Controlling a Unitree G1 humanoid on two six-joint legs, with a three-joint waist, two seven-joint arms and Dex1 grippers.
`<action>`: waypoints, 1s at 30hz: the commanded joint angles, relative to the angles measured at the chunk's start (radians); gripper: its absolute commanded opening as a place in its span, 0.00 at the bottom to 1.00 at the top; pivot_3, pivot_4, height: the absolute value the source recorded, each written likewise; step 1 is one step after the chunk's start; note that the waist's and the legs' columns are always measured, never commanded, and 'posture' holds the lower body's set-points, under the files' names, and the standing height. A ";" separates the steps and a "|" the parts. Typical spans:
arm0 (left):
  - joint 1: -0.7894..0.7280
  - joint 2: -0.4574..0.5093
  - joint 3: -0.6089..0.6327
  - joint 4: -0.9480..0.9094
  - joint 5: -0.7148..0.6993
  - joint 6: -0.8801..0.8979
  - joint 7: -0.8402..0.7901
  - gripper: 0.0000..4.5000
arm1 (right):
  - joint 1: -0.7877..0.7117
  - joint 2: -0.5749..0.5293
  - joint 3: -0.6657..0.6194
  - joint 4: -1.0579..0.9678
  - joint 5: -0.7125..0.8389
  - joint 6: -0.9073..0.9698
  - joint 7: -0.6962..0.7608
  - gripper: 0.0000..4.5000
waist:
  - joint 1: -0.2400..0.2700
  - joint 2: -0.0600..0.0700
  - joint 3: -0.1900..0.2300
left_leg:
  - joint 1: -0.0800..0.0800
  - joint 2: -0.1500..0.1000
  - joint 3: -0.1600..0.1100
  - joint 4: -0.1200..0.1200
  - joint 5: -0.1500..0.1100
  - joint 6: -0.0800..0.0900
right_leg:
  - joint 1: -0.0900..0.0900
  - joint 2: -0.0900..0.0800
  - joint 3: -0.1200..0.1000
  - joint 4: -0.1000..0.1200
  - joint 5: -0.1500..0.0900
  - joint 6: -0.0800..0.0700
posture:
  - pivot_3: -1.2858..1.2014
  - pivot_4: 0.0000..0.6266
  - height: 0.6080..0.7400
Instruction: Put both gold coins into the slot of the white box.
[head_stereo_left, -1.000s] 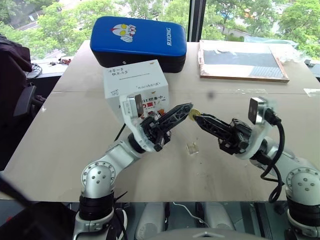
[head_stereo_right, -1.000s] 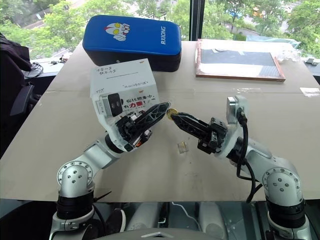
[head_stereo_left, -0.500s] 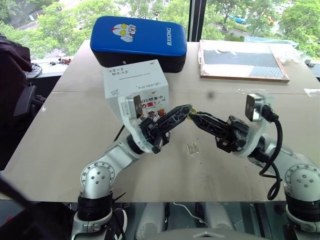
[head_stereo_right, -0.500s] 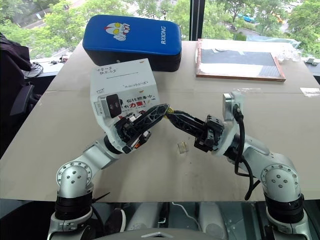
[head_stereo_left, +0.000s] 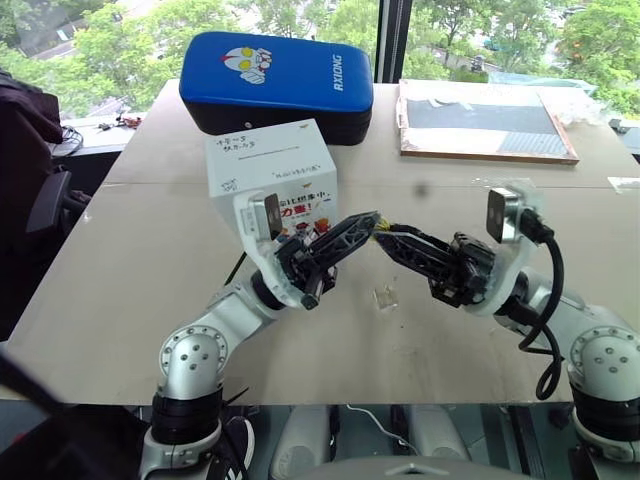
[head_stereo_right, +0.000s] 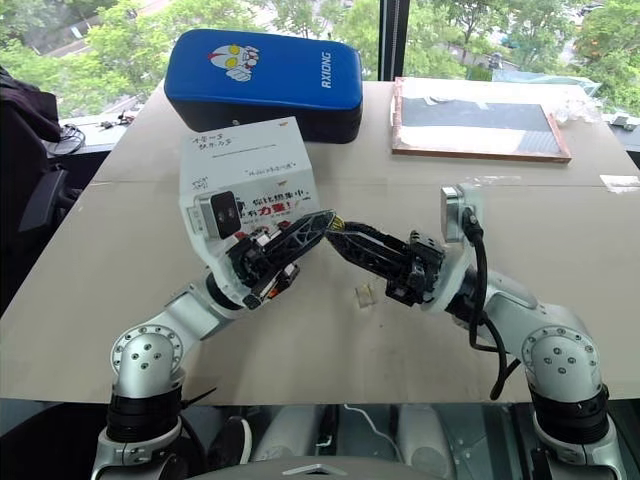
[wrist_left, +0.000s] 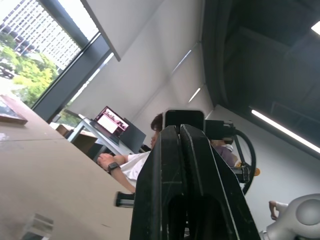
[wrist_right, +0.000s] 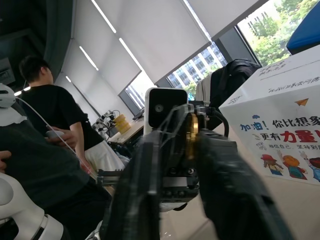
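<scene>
Two tools meeting tip to tip over the middle of the counter (head_stereo_left: 130, 260) right now, so here's what I'm seeing. My left tool (head_stereo_left: 373, 219) has its fingers pressed together, and the left wrist view backs that up, the two black fingers (wrist_left: 167, 165) sit flush against each other. In the right wrist view a coin (wrist_right: 191, 135) shows as a thin gold edge right at the left tool's tip, framed between my right tool's two fingers, so I read it as pinched in the left one. From the head views that coin is too small and tucked in to make out properly.

My right tool (head_stereo_left: 383, 232) has its fingers parted, with a clear gap between them in its own wrist view, and they sit on either side of the left tool's tip. I can't tell whether they're touching the coin or just flanking it.

The box (head_stereo_left: 270, 165) stands on the counter just behind the left tool, lettered side facing me, with the slot (head_stereo_left: 268, 150) showing as a thin line across its top. A small clear holder (head_stereo_left: 384, 296) lies on the counter below the tools. The blue cushion (head_stereo_left: 275, 80) lies behind the box, and a framed board (head_stereo_left: 485, 120) lies at the far right. People are visible in the wrist views' background.
</scene>
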 joint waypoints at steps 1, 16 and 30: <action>0.002 0.000 -0.023 -0.003 0.021 0.011 0.004 0.00 | -0.025 0.013 -0.017 -0.044 0.019 -0.040 -0.005 0.66 | 0.000 0.000 0.000 | 0.000 0.000 0.000 0.000 0.000 0.000 | 0.000 0.000 0.000 0.000 0.000 0.000 | 0.52 0.24 1.00; -0.289 0.328 0.178 0.070 0.170 -0.025 -0.070 0.00 | 0.016 -0.152 -0.078 0.018 -0.276 -0.109 0.180 0.86 | 0.001 -0.004 0.004 | -0.004 0.001 -0.003 -0.001 0.000 0.000 | -0.002 0.002 -0.004 -0.004 0.001 0.001 | 0.52 0.24 1.00; -0.771 0.595 -0.054 0.922 0.814 -0.372 -0.698 0.00 | -0.078 -0.121 -0.065 0.046 -0.585 -0.289 0.273 0.86 | 0.003 -0.004 0.004 | -0.015 0.000 -0.003 -0.002 0.002 -0.004 | -0.009 0.001 -0.008 -0.010 0.001 0.003 | 0.52 0.24 1.00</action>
